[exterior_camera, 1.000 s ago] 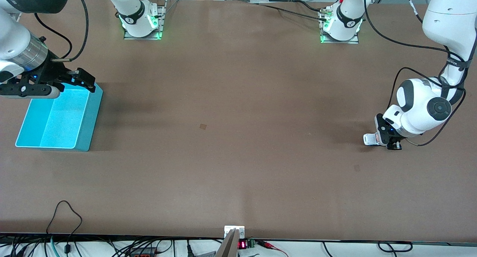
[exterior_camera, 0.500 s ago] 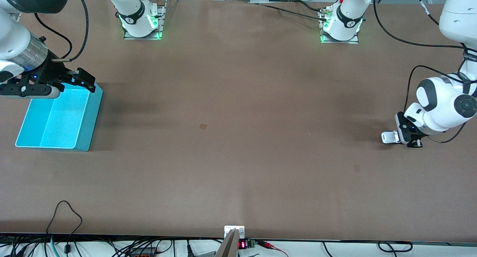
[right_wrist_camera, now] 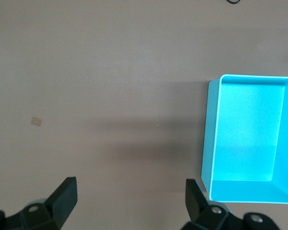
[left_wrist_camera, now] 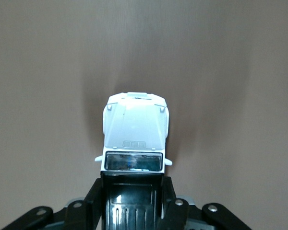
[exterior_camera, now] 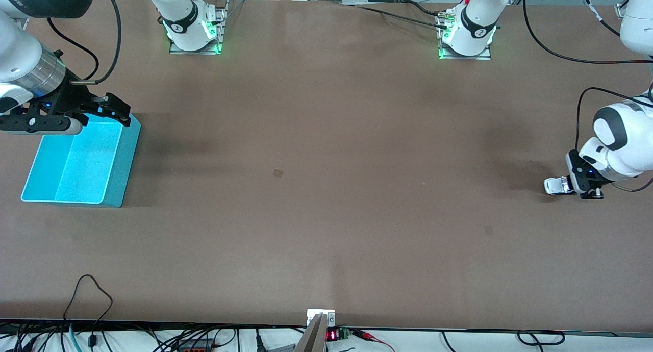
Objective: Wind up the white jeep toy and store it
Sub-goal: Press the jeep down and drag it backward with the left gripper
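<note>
The white jeep toy is down at the tabletop near the left arm's end of the table, its hood pointing toward the right arm's end. My left gripper is shut on it. In the left wrist view the black fingers clamp the dark roof part of the jeep, and its white hood sticks out past the left gripper. My right gripper hangs open and empty over the edge of the turquoise bin. From the right wrist, the right gripper shows bare table between its fingers, with the bin beside it.
The bin stands empty at the right arm's end of the table. A small tan square mark lies mid-table, and a fainter one lies nearer the front camera than the jeep. Both arm bases stand along the table's back edge.
The left arm has drawn the jeep backward along the table toward the left arm's end. The right arm has not moved.
</note>
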Action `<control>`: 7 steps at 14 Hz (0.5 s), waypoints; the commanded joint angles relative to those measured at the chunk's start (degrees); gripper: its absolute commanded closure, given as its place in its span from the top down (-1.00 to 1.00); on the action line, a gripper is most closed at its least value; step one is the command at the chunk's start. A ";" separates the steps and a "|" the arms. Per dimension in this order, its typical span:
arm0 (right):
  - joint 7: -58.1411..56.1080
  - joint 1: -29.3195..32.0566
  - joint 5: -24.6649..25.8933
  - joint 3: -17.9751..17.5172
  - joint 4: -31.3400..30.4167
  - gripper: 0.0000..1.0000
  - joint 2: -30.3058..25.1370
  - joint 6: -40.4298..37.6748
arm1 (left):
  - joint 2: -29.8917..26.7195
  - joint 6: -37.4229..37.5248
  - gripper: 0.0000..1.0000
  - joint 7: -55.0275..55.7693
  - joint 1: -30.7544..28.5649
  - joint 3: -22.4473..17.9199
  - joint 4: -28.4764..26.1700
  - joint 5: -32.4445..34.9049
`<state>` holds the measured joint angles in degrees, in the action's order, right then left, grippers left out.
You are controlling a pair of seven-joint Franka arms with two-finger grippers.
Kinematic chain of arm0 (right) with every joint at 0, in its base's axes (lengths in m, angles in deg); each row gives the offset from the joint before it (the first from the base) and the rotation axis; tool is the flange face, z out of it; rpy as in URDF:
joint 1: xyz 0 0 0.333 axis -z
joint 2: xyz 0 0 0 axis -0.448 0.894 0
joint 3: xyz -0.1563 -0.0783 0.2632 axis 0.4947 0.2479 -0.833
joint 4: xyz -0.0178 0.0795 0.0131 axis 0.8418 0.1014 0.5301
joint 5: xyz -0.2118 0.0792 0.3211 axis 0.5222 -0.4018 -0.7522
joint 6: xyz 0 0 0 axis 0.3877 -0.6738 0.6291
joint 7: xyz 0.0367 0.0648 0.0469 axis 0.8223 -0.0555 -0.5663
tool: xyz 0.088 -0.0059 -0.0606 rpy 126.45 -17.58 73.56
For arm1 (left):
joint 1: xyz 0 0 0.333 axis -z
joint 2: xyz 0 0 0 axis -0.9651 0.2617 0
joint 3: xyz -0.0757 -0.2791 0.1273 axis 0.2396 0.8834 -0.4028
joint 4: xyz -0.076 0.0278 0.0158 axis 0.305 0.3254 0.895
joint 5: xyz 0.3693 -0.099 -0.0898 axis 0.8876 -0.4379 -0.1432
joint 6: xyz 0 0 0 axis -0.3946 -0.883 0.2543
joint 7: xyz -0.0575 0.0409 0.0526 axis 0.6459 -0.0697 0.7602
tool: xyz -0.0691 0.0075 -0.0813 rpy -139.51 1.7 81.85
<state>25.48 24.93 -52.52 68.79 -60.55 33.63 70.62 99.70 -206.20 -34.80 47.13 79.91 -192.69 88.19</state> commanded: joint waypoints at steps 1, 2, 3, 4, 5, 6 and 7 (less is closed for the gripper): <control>1.01 -0.16 -0.07 -0.10 -0.17 1.00 -0.74 -0.46 | 5.04 1.38 -0.46 -3.11 -2.35 -0.05 2.23 0.75; 1.01 -0.16 -0.07 -0.18 -0.17 1.00 -0.74 -0.46 | 5.04 1.38 -0.46 -3.20 -2.62 -0.14 2.24 0.84; 1.01 -0.16 -0.07 -0.18 -0.17 1.00 -0.74 -0.46 | 5.04 1.38 -0.45 -3.64 -3.06 -0.14 2.32 0.84; 1.01 -0.16 -0.07 -0.18 -0.17 1.00 -0.74 -0.46 | 5.13 1.38 -0.45 -4.34 -3.50 -0.14 2.32 0.75; 1.01 -0.16 -0.07 -0.18 -0.17 1.00 -0.74 -0.46 | 5.13 1.38 -0.45 -4.35 -3.59 -0.14 2.32 0.75; 1.01 -0.16 -0.07 -0.18 -0.17 1.00 -0.74 -0.46 | 5.13 1.38 -0.45 -4.43 -3.59 -0.14 2.32 0.75; 1.01 -0.16 -0.07 -0.10 -0.17 1.00 -0.74 -0.46 | 5.13 1.38 -0.45 -4.52 -3.59 -0.14 2.41 0.84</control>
<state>25.48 24.93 -52.52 68.79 -60.55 33.63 70.62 100.96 -205.84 -37.28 44.71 79.92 -190.55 88.19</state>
